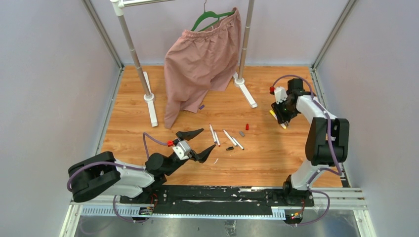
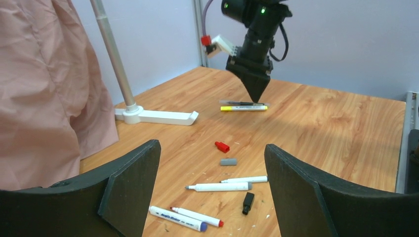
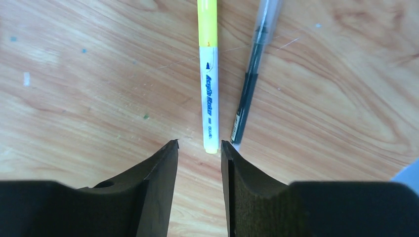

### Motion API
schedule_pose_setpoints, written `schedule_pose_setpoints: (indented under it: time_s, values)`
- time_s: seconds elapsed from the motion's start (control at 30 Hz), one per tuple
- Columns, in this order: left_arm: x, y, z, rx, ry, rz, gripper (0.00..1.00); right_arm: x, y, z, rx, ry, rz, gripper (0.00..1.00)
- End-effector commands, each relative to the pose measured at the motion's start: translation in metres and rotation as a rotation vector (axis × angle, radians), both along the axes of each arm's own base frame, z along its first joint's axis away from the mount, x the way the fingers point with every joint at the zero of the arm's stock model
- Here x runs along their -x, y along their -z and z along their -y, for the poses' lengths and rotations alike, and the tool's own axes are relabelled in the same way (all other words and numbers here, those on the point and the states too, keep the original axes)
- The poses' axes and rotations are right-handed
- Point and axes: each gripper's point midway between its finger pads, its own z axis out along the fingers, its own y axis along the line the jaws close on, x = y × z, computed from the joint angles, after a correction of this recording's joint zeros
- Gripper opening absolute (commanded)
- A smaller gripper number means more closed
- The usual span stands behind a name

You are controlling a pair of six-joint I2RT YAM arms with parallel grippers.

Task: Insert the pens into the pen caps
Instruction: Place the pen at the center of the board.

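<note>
Several white pens lie mid-table: a blue-ended one (image 2: 178,218), a red-tipped one (image 2: 197,216), a grey-tipped one (image 2: 220,187) and a thin one (image 2: 244,179). Loose caps lie near them: red (image 2: 222,146), grey (image 2: 228,162) and black (image 2: 248,203). A purple cap (image 1: 201,106) lies by the trousers. My left gripper (image 2: 212,145) is wide open and empty, hovering just short of these pens. My right gripper (image 3: 199,143) is slightly open and empty, pointing down just above the table at the near end of a yellow pen (image 3: 209,89). A slim black pen (image 3: 252,74) lies beside it.
A clothes rack stands at the back with pink trousers (image 1: 202,59) on a green hanger, its white feet (image 1: 150,106) on the wooden table (image 1: 276,158). Grey walls close in both sides.
</note>
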Motion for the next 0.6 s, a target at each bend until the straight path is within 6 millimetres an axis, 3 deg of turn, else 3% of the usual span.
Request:
schedule_pose_setpoints:
  time_s: [0.0,0.17,0.3,0.4,0.47,0.57]
  values:
    - [-0.002,-0.008,-0.008,0.038,-0.028,0.01,0.83,-0.001,-0.044,-0.014,-0.09,-0.04,0.123,0.43]
    - [-0.004,-0.009,-0.012,0.051,-0.049,0.0,0.83,0.013,-0.096,-0.061,-0.311,-0.201,0.301,0.44]
    - [-0.006,-0.008,-0.012,0.053,-0.059,-0.006,0.83,0.038,-0.135,-0.105,-0.509,-0.398,0.462,0.45]
    - [-0.008,-0.008,-0.013,0.056,-0.069,-0.014,0.85,0.068,-0.156,-0.145,-0.791,-0.532,0.503,0.63]
    - [-0.01,-0.007,-0.014,0.058,-0.079,-0.021,0.88,0.081,-0.159,-0.16,-0.937,-0.559,0.463,0.67]
    - [-0.013,-0.007,-0.015,0.068,-0.099,-0.035,0.93,0.083,-0.144,-0.169,-0.915,-0.579,0.417,0.68]
